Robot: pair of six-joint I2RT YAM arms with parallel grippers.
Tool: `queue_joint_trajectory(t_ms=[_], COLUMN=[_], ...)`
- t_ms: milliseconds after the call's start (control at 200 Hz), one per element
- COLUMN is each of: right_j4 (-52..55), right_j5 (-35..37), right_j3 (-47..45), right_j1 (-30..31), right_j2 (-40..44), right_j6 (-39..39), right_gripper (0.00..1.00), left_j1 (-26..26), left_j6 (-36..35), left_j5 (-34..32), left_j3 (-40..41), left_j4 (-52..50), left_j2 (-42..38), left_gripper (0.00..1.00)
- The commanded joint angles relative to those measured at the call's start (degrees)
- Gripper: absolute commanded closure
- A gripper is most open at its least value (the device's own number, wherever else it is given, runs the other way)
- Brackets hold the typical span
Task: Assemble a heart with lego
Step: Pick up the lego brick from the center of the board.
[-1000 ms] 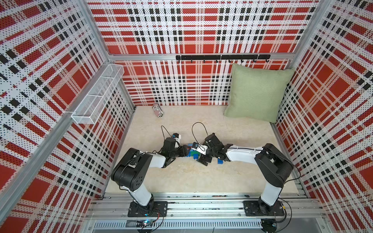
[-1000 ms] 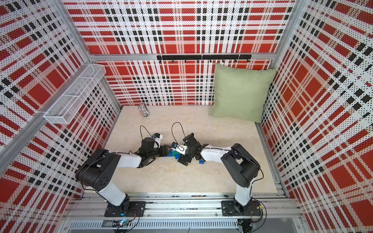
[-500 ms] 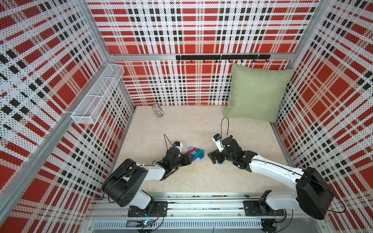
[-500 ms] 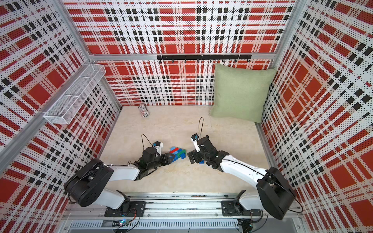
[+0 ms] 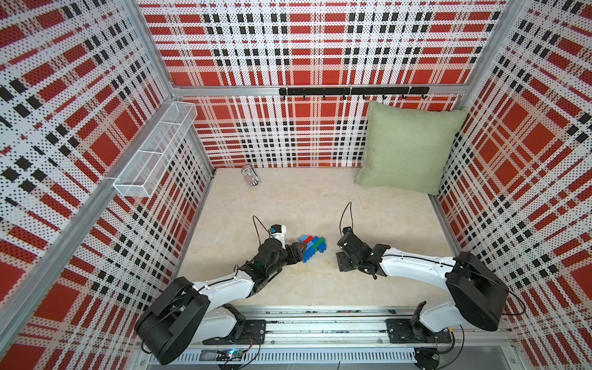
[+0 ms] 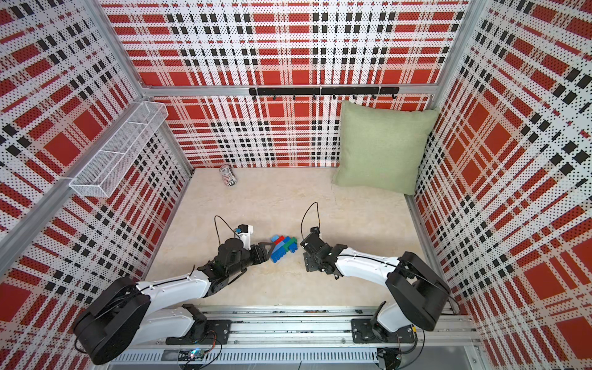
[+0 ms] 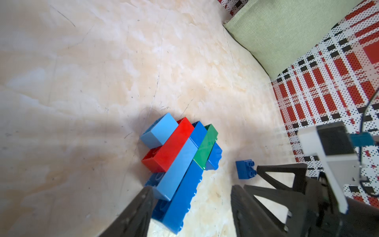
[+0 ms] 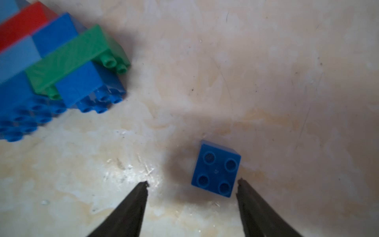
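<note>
The heart [image 7: 180, 160], a flat cluster of joined bricks in blue, light blue, red and green, lies on the pale table [image 5: 288, 205]. Its long blue end reaches in between the fingers of the left pincer [image 7: 191, 186], and the rest fans out ahead of that pincer's tips. The left pincer stands spread. In the left wrist view one finger [image 7: 141, 207] lies against or over the cluster's edge, while the other stands apart from it with bare table between, so nothing is pinched. A single small square blue brick [image 8: 215, 169] sits loose on the table just ahead of the right pincer [image 8: 192, 183], its four studs turned toward that pincer. It sits close beside one fingertip [image 8: 243, 187], and whether it touches that tip cannot be told. The right pincer is spread too and holds nothing. Seen from it, the heart is farther ahead and off to one side, near the loose brick but apart from it. Well beyond both pincers, by the back wall, a striped can [image 5: 250, 175] lies on its side. A green pillow [image 5: 407, 147] leans in the far corner on the right pincer's side. A white wire basket [image 5: 157, 150] hangs on the side wall, high above the table on the left pincer's side.
</note>
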State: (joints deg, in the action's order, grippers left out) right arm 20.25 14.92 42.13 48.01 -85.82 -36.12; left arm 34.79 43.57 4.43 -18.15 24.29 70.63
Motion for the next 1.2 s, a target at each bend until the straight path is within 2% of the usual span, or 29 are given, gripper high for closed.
queue_joint_trajectory(t_ms=[0, 75, 155, 376, 416, 581, 716, 902, 1097, 1192], right_j4=[0.7, 1.8, 0.7, -1.3, -1.5, -3.1, -5.4, -15.7, -31.5, -34.4], right_j5=[2.9, 3.1, 3.7, 3.5, 3.5, 4.9, 5.2, 7.6, 3.4, 3.1], right_j3=[1.3, 1.2, 0.5, 1.9, 1.9, 0.3, -1.1, -5.9, -13.6, -14.4], right_j1=[0.1, 0.1, 0.1, 0.0, 0.0, 0.1, 1.4, 9.1, 15.8, 17.2], right_j2=[-1.5, -2.1, -2.2, -5.6, -6.0, -3.6, 0.7, 10.7, 17.8, 17.7], right_j6=[-2.2, -3.2, -3.3, -2.4, -2.2, -0.5, 4.9, 16.1, 25.9, 27.8], right_gripper=[0.36, 0.37, 0.47, 0.56, 0.60, 0.71, 0.73, 0.73, 0.72, 0.72], left_j1=[-0.9, -1.1, -1.1, -1.5, -1.5, -1.6, -1.2, 4.2, 8.5, 9.4], left_j6=[-2.7, -3.5, -4.3, -4.1, -4.0, -4.2, -3.9, -3.2, -3.2, -3.7], left_j5=[-0.7, -0.7, -0.8, -0.3, -0.4, 0.9, 4.5, 10.6, 14.6, 15.8], left_j3=[-2.0, -2.8, -3.4, -4.2, -4.0, -4.2, -4.6, -5.8, -7.2, -8.0], left_j4=[-3.8, -5.1, -5.8, -6.0, -6.1, -7.6, -8.3, -6.1, -4.0, -3.9], left_j2=[-1.5, -1.8, -1.8, -2.3, -2.9, -4.9, -6.7, -8.8, -6.6, -4.5], left_gripper=[0.35, 0.35, 0.35, 0.35, 0.35, 0.34, 0.33, 0.31, 0.30, 0.32])
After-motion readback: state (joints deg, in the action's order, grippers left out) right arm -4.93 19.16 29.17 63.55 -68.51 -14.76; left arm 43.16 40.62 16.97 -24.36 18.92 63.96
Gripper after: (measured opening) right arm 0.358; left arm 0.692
